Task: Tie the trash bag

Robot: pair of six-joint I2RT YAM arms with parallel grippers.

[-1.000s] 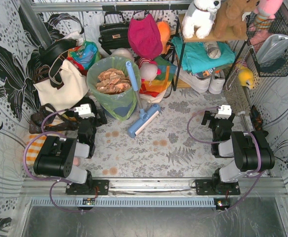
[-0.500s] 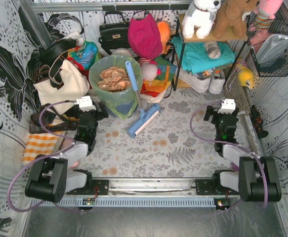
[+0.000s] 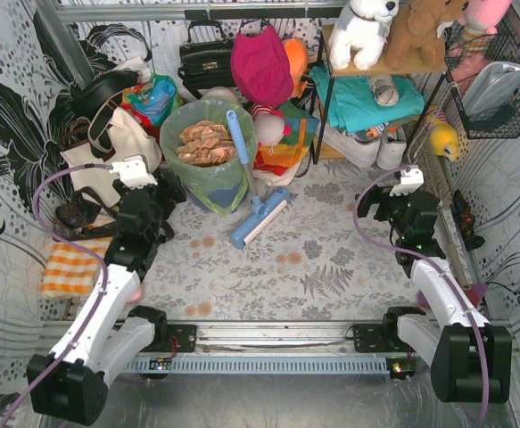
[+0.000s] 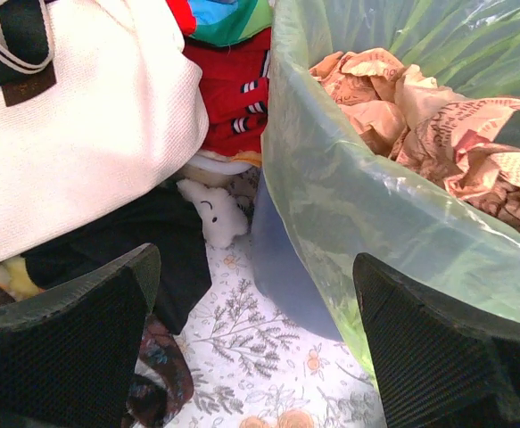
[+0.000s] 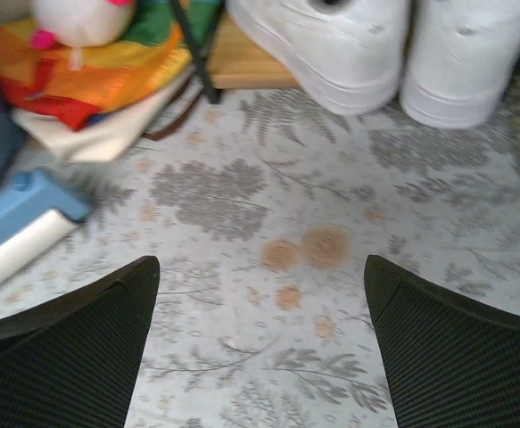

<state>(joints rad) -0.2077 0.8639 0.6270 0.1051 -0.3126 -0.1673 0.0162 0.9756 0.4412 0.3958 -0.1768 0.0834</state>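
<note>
The trash bag (image 3: pixel 208 183) is stood upright near the desk's far edge, left of centre — mouth upward, untied. It is found just ahead and right of the left hand (image 3: pixel 161 192), spread wide and empty; the right hand (image 3: pixel 387 209), equally wide and empty, is placed well apart.

Black-and-white arms (image 3: pixel 108 303), purple cables (image 3: pixel 37 198), white wrist boxes (image 3: pixel 135 169), black textured gripper fingers (image 4: pixel 63 348)
</note>
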